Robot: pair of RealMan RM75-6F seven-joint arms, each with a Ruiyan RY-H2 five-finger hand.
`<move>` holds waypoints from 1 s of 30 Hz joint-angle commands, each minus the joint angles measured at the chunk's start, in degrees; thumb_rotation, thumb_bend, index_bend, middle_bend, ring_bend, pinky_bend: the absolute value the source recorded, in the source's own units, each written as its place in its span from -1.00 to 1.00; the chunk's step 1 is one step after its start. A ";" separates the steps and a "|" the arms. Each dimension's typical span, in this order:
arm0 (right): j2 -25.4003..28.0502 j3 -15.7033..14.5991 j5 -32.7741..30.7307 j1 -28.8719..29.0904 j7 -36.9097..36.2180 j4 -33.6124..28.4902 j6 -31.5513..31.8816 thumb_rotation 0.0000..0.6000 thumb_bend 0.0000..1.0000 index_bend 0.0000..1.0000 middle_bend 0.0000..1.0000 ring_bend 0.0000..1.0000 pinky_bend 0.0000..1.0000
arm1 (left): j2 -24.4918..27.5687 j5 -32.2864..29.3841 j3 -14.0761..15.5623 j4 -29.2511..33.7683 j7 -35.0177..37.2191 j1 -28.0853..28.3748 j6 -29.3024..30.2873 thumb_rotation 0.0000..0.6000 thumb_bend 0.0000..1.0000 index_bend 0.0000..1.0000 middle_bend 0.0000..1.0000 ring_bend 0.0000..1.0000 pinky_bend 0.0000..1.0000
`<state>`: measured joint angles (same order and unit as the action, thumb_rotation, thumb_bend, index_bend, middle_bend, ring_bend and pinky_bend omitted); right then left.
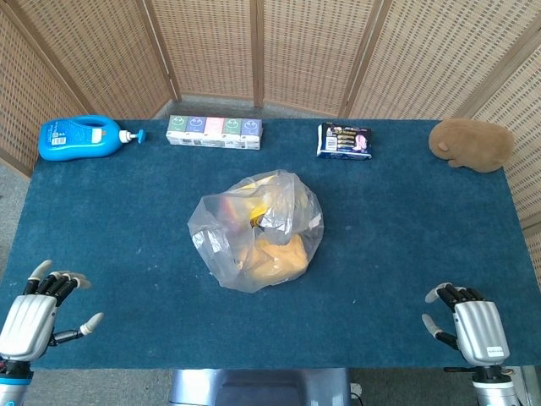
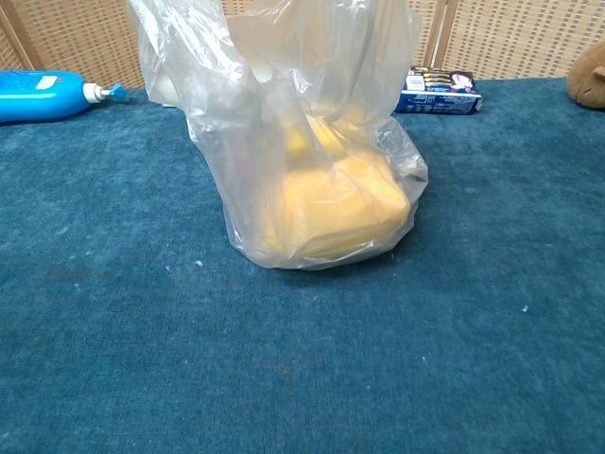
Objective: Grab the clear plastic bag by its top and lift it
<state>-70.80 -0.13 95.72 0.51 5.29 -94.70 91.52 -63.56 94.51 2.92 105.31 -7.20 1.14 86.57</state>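
Blue cloth covers the table (image 1: 406, 237), with woven screens (image 1: 211, 46) behind it, and I see lots of bare cloth all around the clear plastic bag (image 1: 256, 228) sitting in the middle. Far behind the bag, along the back edge, lie a blue pump bottle (image 1: 80, 138), a row of small boxes (image 1: 215, 131), a dark snack pack (image 1: 344, 140) and a brown soft toy (image 1: 472, 144), none in my way. My left hand (image 1: 32, 315) and right hand (image 1: 473, 328) wait at the near edge, well apart from the bag, fingers spread and holding nothing; the bag is crinkly, open at the top, with yellow things inside.
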 commanded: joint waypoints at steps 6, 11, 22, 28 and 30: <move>0.09 0.09 -0.13 -0.23 -0.42 0.22 0.34 1.00 -0.41 -0.05 -0.07 0.00 -0.11 | 1.29 0.48 0.38 1.31 4.63 1.16 -1.40 -1.00 -0.69 -0.30 -0.34 -0.53 -0.85; 0.07 0.12 -0.15 -0.26 -0.58 0.30 0.35 1.00 -0.41 -0.05 -0.07 0.00 -0.11 | 1.39 0.28 0.29 1.39 4.19 1.04 -1.03 -1.00 -0.69 -0.30 -0.34 -0.53 -0.85; -0.02 0.15 -0.06 -0.15 -0.50 0.31 0.10 1.00 -0.41 -0.06 -0.07 0.00 -0.11 | 1.40 0.20 0.74 1.35 5.39 1.05 -1.30 -1.00 -0.69 -0.30 -0.34 -0.53 -0.85; -0.02 0.21 -0.08 -0.32 -0.58 0.29 0.41 1.00 -0.41 -0.06 -0.07 0.00 -0.11 | 1.87 0.62 1.56 3.70 16.88 2.94 -4.17 -1.00 -0.69 -0.30 -0.34 -0.53 -0.81; -0.05 0.18 -0.09 -0.36 -0.64 0.37 0.43 1.00 -0.41 -0.06 -0.07 0.00 -0.11 | 2.61 0.87 2.01 4.77 25.01 4.17 -5.80 -1.00 -0.69 -0.30 -0.34 -0.53 -0.76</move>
<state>-70.84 0.05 95.63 0.15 4.65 -94.33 91.95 -61.78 95.00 4.13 107.97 6.26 3.39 83.46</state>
